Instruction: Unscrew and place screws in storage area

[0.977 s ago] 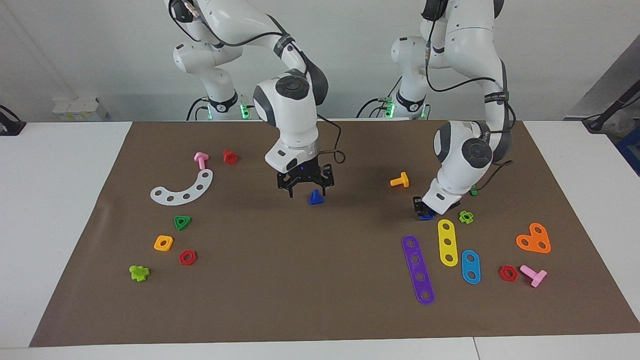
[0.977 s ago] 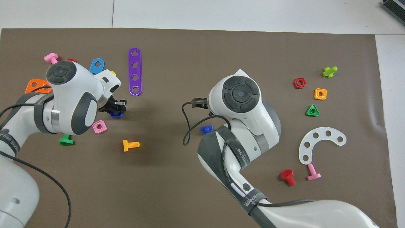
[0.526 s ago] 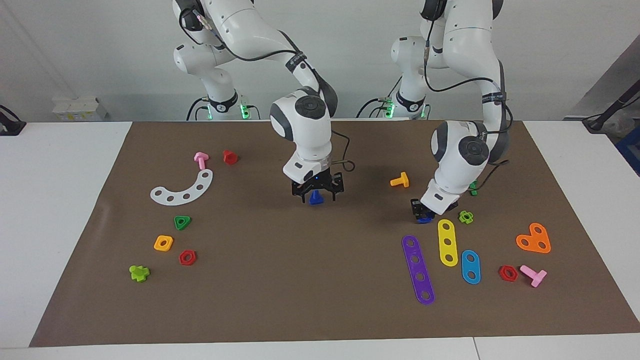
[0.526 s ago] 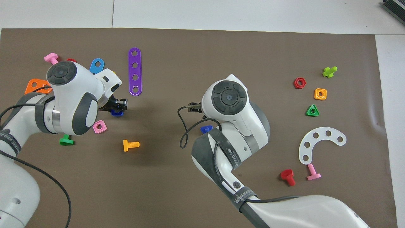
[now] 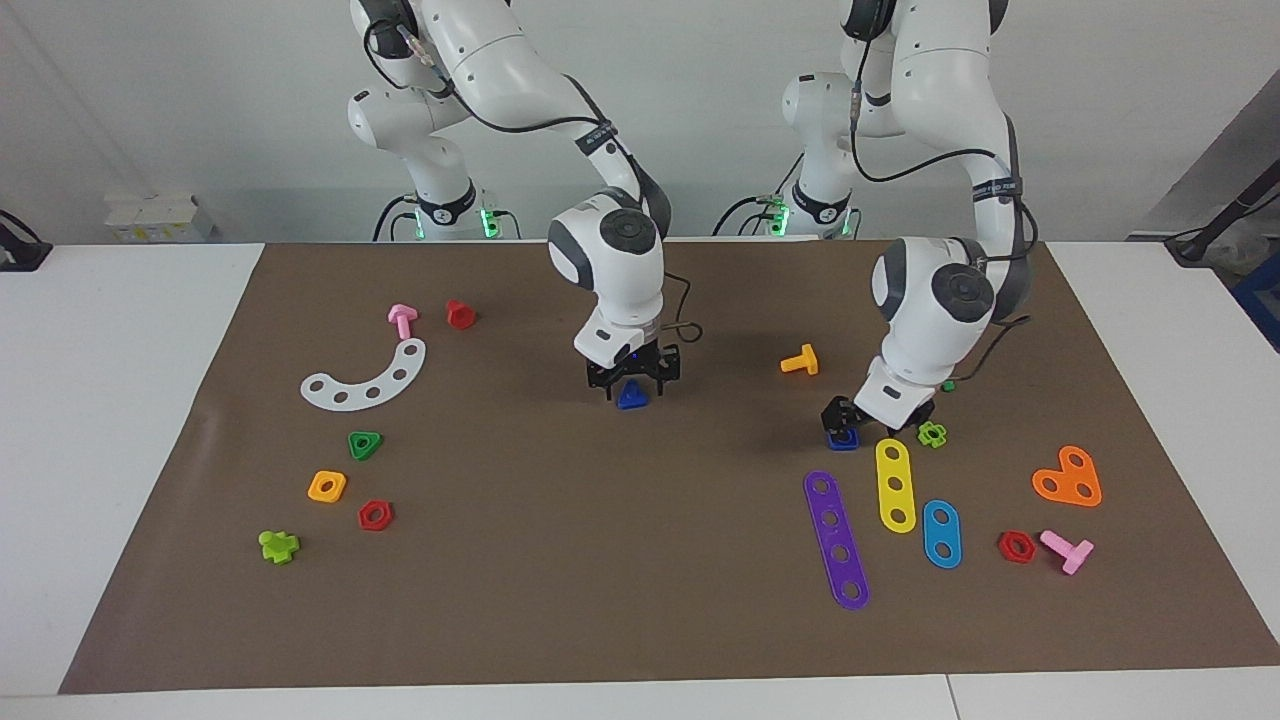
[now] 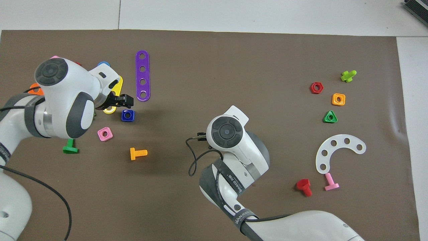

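Observation:
The small blue triangular screw point(image 5: 631, 396) lies on the brown mat near its middle. My right gripper point(image 5: 632, 380) is low right over it, open, with a finger on each side of it. In the overhead view the right arm hides the screw. My left gripper point(image 5: 846, 412) is open just above a blue square nut point(image 5: 843, 438), which lies free on the mat point(image 6: 127, 115). The storage area point(image 5: 352, 480) is bare mat among the green triangular nut point(image 5: 365, 445), orange square nut point(image 5: 327, 486) and red hexagonal nut point(image 5: 375, 515), toward the right arm's end.
Purple point(image 5: 836, 539), yellow point(image 5: 895, 484) and blue point(image 5: 941, 533) strips, an orange heart plate point(image 5: 1068, 476) and loose screws lie near my left gripper. An orange screw point(image 5: 800, 360) lies between the arms. A white curved strip point(image 5: 368, 377), pink and red screws lie toward the right arm's end.
My right gripper has moved over the blue screw and come down around it. My left gripper has let go of the blue square nut and lifted off it.

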Motion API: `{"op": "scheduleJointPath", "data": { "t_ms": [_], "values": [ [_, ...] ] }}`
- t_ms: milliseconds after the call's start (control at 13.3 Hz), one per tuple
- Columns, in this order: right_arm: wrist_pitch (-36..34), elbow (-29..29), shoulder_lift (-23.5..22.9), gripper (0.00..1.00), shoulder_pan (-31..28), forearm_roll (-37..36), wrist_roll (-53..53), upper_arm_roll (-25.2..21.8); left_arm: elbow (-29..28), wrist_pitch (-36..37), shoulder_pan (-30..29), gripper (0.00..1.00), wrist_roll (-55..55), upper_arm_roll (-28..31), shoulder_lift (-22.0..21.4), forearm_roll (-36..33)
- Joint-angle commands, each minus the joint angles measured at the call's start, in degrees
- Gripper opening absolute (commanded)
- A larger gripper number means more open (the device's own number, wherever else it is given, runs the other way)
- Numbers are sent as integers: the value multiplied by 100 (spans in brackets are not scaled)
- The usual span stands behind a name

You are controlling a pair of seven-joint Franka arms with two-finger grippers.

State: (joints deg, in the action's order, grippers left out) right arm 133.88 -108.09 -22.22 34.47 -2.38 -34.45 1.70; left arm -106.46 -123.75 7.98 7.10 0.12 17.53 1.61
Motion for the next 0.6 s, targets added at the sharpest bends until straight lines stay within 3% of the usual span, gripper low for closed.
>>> {"op": "scheduleJointPath", "data": {
  "t_ms": [0, 150, 300, 376, 526],
  "values": [
    [112, -231, 209, 71, 16, -139, -194, -11, 108, 675, -777, 100, -969, -3, -380, 50],
    [60, -239, 270, 45, 7, -139, -220, -11, 73, 1018, -1201, 100, -1438, -3, -635, 50],
    [59, -231, 350, 8, -37, -139, -238, -11, 143, 1317, -1290, 100, -1431, 14, -1004, 24],
    [68, -231, 367, 0, -54, -139, -246, -11, 256, 1440, -1290, 100, -1413, 32, -1136, 24],
    [59, -248, 499, 0, -133, -139, -238, -38, 834, 1888, -1281, 100, -1387, 50, -1226, 24]
  ]
}}
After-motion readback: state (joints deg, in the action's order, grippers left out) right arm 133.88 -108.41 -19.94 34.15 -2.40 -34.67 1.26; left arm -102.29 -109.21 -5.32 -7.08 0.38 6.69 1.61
